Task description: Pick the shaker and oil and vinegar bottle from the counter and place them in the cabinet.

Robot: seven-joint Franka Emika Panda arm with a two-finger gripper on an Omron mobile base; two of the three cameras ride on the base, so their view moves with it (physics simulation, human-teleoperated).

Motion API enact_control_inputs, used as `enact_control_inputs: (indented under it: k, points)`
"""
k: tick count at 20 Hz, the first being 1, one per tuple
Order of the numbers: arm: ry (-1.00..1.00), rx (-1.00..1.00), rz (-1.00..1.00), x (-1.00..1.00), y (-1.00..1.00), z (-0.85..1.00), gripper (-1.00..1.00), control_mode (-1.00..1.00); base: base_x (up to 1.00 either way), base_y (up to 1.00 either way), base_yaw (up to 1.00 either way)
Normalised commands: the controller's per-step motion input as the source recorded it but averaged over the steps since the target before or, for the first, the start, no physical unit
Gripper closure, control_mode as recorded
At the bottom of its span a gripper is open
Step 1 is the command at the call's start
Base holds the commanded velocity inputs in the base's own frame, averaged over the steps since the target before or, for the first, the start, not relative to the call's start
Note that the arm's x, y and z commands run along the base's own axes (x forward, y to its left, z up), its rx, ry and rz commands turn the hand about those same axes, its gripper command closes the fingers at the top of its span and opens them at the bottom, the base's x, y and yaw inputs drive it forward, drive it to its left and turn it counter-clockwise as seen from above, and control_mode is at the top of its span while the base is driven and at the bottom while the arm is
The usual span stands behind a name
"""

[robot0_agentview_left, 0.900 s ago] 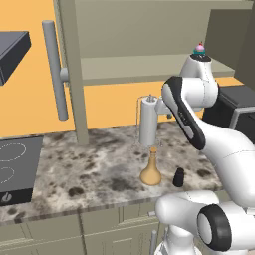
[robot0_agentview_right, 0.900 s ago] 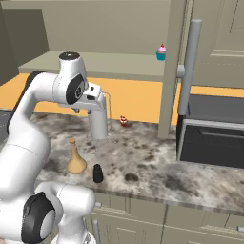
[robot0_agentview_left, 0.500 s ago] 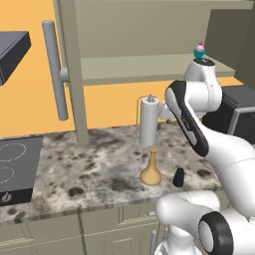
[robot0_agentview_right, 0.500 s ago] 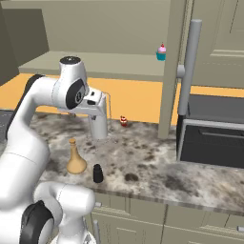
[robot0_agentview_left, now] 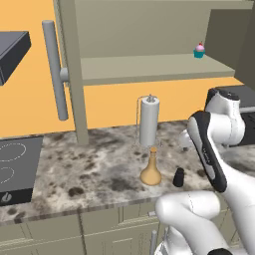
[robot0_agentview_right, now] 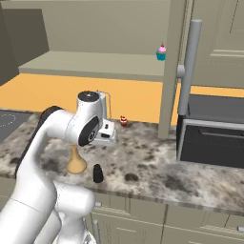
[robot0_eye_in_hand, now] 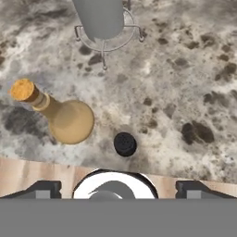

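The black shaker [robot0_agentview_left: 178,177] [robot0_agentview_right: 97,173] [robot0_eye_in_hand: 125,144] stands on the speckled counter [robot0_agentview_left: 99,169] near its front edge. Just beside it is the tan oil and vinegar bottle [robot0_agentview_left: 151,169] [robot0_agentview_right: 76,162] [robot0_eye_in_hand: 65,115] with its orange stopper. My gripper [robot0_agentview_right: 104,140] [robot0_eye_in_hand: 118,187] hangs above the counter, looking down on both. Its fingers are wide open and hold nothing. The shaker lies just ahead of the fingertips in the hand view. The cabinet shelf [robot0_agentview_left: 149,67] [robot0_agentview_right: 95,64] is open above, its door swung out with the bar handle [robot0_agentview_left: 54,69] [robot0_agentview_right: 189,66].
A paper-towel roll [robot0_agentview_left: 149,122] [robot0_eye_in_hand: 102,18] on a wire stand sits behind the bottle. A small cupcake [robot0_agentview_left: 199,50] [robot0_agentview_right: 161,52] rests on the shelf. A black stovetop [robot0_agentview_left: 12,169] lies at the left, a dark appliance [robot0_agentview_right: 212,138] at the right, and a tiny red item [robot0_agentview_right: 124,121] by the wall.
The arm has come down from shelf height toward the counter, and the hand now hangs over the shaker and bottle. The gripper has gone from shut to open.
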Motion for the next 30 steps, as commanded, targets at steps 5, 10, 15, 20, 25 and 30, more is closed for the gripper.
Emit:
enact_control_inputs:
  k: [5,10,15,20,25,30]
  points:
    - [0.00,0.02,0.08,-0.42,-0.59,-0.86,-1.00,-1.00,0.00,0.00,0.00]
    - [-0.03,0.06,0.08,-0.09,-0.34,-0.48,-1.00,-1.00,0.00,0.00,0.00]
    - [-0.05,0.05,0.07,0.21,-0.03,-0.27,-1.00,-1.00,0.00,0.00,0.00]
    - [-0.02,0.03,0.05,0.37,0.00,-0.28,-1.00,-1.00,0.00,0.00,0.00]
    - [0.02,0.02,0.04,0.41,0.02,-0.23,-1.00,-1.00,0.00,0.00,0.00]
    - [0.07,0.00,0.01,0.20,0.16,-0.13,-1.00,-1.00,0.00,0.00,0.00]
